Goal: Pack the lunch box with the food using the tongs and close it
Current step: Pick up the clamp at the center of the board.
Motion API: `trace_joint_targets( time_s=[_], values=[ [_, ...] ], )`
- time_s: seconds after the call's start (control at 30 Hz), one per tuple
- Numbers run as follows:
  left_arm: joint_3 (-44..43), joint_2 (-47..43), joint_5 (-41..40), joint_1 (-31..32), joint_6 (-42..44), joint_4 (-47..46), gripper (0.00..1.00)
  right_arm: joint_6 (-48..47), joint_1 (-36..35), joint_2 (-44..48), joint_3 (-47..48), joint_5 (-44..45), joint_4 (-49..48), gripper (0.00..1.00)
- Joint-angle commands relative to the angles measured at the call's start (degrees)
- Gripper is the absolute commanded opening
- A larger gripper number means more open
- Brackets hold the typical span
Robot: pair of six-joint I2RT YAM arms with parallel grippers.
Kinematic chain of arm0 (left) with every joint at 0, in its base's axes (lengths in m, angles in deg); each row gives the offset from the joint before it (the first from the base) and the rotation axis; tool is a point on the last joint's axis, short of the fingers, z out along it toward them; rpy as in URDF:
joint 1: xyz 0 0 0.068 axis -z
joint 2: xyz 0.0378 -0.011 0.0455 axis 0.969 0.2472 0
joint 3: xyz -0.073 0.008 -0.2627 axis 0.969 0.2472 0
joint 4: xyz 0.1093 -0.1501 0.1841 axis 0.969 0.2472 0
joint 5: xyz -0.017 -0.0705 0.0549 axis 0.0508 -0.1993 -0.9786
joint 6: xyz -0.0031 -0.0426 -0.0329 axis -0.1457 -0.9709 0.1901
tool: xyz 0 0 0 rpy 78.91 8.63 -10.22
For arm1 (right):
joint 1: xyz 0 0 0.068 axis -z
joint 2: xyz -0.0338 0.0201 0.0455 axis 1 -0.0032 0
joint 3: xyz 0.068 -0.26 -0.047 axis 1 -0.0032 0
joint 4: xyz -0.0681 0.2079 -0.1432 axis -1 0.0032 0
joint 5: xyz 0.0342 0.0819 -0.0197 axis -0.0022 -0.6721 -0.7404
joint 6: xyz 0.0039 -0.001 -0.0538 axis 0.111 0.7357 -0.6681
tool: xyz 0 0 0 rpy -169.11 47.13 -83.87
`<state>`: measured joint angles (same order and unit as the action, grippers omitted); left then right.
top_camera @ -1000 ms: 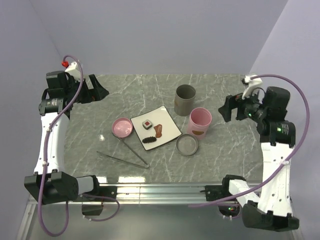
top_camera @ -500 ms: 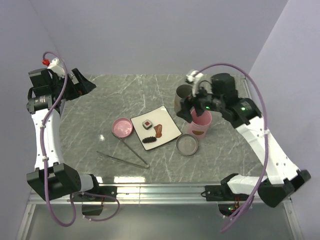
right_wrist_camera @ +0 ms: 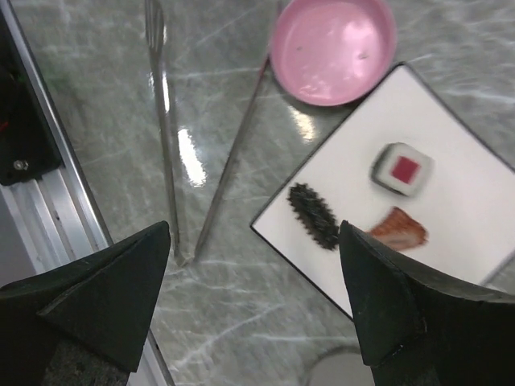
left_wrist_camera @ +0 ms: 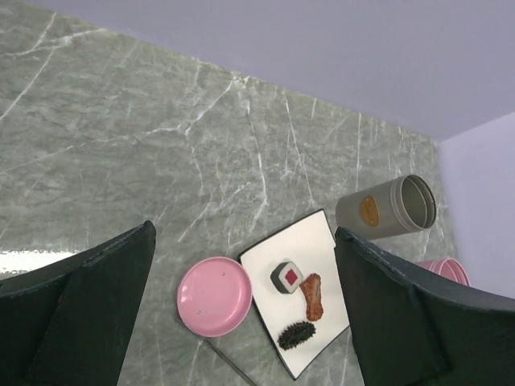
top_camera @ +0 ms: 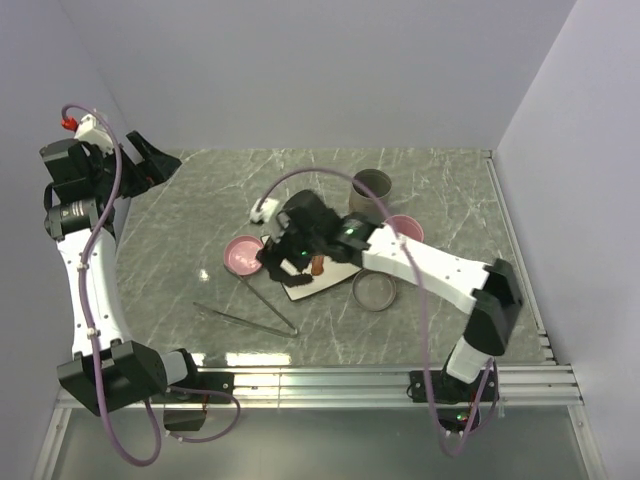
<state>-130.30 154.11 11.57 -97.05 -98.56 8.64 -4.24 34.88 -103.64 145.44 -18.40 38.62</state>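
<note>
So here's our setup: the grey marble table [top_camera: 200, 250] carries a white square plate [right_wrist_camera: 459, 217] with all three food pieces on it: the white square block with a red centre [right_wrist_camera: 401, 170], the reddish-brown flat piece [right_wrist_camera: 400, 227] just beside it, and the dark brown oblong [right_wrist_camera: 314, 215] nearer the plate's edge. None of them sits in a container. The thin silver metal tongs [right_wrist_camera: 163, 145] lie flat on the table just off that plate edge, nobody holding them, two slim arms meeting in a narrow V. One arm ends right by the round pink lid [right_wrist_camera: 332, 48], and we can't tell if they actually touch. The right claw [right_wrist_camera: 255, 233] hangs over the near-left part of the plate, fingers spread wide with nothing between them. In the top view that arm hides most of the plate. The left claw [left_wrist_camera: 245, 232] is up at the far-left corner of the table, well apart from everything, also spread wide and holding nothing. Behind the plate we see a grey cylindrical container [top_camera: 372, 185] with its mouth uncovered. Next to it a pink round container [top_camera: 405, 228] peeks out from behind the right arm. A round grey lid [top_camera: 373, 290] lies on the table on the plate's right, near side.
</note>
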Motion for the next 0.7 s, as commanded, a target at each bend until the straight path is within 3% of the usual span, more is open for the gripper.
trace_joint_targets(
  time_s=[0.0,0.2,0.67],
  values=[
    [-5.94,3.48,2.49,-0.34,2.15,3.58,0.99,1.70,-3.67,-4.78,4.39,3.99,-3.49,0.92],
    [-7.99,6.05,5.92,-1.92,1.81,5.45,0.99,5.21,-6.93,-14.89,11.17,6.71,0.20,0.96],
    [-8.60,7.10,7.51,-3.77,1.11,5.36,0.99,6.89,-14.58,-18.41,7.04,9.71,-2.34,0.97]
  ],
)
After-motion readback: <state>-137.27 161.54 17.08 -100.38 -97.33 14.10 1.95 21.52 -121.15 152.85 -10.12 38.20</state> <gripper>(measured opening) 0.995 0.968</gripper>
